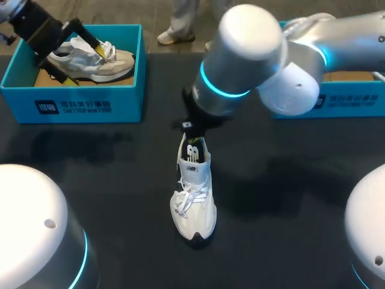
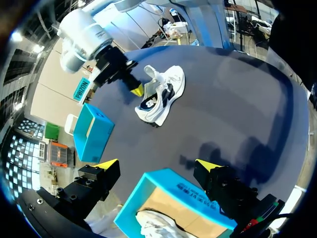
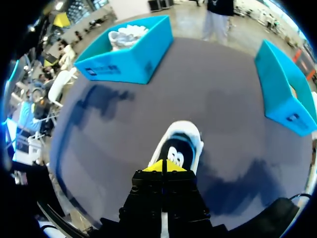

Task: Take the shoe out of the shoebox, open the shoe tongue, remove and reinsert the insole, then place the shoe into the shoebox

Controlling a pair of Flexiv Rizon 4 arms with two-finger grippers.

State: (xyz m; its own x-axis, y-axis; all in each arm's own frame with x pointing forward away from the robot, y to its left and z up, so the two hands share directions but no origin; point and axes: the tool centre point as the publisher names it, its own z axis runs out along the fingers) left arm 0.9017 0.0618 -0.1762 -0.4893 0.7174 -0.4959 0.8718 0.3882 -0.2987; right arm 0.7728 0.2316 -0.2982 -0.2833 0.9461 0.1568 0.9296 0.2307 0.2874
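I count two shoes and two blue shoeboxes on the dark table point(image 1: 289, 211). The white shoe point(image 1: 194, 192) stands out of its box at the middle of the frame, toe toward the lower edge. My right pincer point(image 1: 192, 129) sits at its heel, tips pressed together; whether they nip the heel rim I cannot tell. The second shoe point(image 1: 102, 63) lies inside the left shoebox point(image 1: 84, 105) at upper left. My left pincer point(image 1: 85, 65) hangs over it with its fingers spread wide. The right shoebox point(image 1: 355, 99) at upper right is mostly hidden behind my right arm.
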